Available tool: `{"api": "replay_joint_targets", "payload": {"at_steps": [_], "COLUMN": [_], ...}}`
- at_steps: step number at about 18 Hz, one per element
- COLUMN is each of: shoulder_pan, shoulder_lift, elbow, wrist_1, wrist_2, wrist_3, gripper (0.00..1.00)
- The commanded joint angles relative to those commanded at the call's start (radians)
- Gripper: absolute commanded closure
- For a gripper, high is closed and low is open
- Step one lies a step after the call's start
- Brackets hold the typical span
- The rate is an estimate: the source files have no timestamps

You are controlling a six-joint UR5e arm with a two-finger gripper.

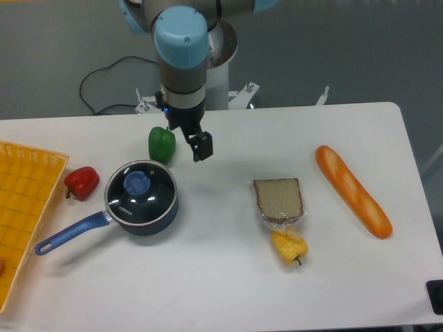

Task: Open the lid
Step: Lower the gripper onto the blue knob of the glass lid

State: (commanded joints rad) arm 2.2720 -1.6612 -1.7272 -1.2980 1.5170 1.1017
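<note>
The silver-grey jointed robot arm (185, 66) is built of thick round metal tubes, each joint closed with a pale blue plastic cap — the largest cap faces the camera as a smooth disc. Below the wrist sits a darker band with a small blue light glowing on it. The small black two-finger gripper (201, 147) is boxy and matte — its fingers look short and dark.

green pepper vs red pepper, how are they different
The green pepper lies on its side behind the saucepan, near the claw; the red pepper lies left of the saucepan, next to the yellow tray. The green one looks longer and narrower, the red one squatter and wider. Both rest on the white table, untouched and apart from the pan.
</note>
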Motion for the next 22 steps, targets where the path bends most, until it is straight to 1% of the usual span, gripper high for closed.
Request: {"api": "replay_joint_targets", "payload": {"at_steps": [1,4,7,14,16,18,20,22], "shoulder_pan": [-0.015,-0.060,-0.106,-0.150,-0.164,-0.192,-0.197,-0.197], "shoulder_lift": [-0.011,-0.043,-0.075,-0.114,-0.126,-0.140,-0.149,-0.147], "elbow": [-0.003,-0.002,-0.002,-0.008,-0.015,-0.017,-0.017,-0.017], "wrist_1": [0.015,0.029,0.088,0.103,0.115,0.138,0.152,0.152], "wrist_2": [0.005,0.047,0.071,0.075,0.109,0.143,0.150,0.149], "wrist_3": [-0.029,-0.083,-0.146,-0.164,-0.169,-0.207,-0.221,-0.221], "gripper": [0.00,0.00,0.00,0.00,0.00,0.00,0.00,0.00]}}
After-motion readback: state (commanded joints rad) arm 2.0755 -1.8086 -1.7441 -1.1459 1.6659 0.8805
